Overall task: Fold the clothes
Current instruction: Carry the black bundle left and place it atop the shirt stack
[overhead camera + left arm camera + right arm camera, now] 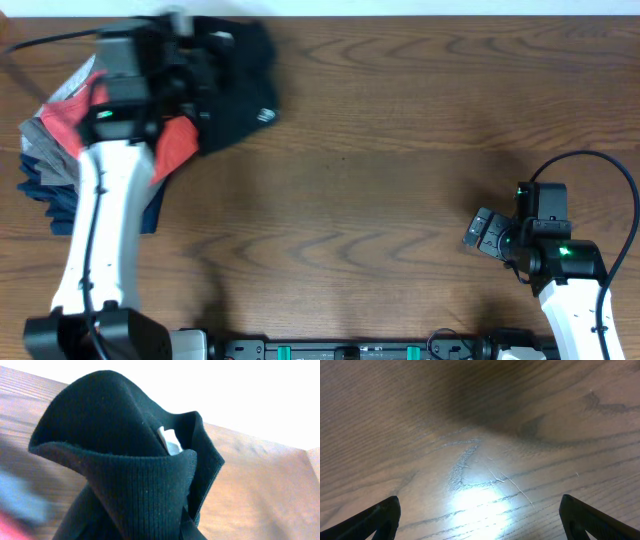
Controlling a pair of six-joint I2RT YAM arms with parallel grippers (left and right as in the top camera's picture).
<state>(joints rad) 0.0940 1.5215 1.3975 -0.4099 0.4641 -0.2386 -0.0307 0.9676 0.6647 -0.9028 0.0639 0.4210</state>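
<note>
Left gripper (200, 55) clamps the soft black knit garment (125, 460).
The fabric bunches ahead of its shut jaws, long axis unclear; right gripper (480, 515) stands with jaws wide apart, touching nothing.

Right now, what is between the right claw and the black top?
Only bare wooden table lies between the right claw and the black top; the overhead view shows it.

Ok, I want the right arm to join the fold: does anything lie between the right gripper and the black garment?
Nothing visible does. Bare table runs from the open right gripper, near right, to the black garment, which the left gripper pinches at the far left.
</note>
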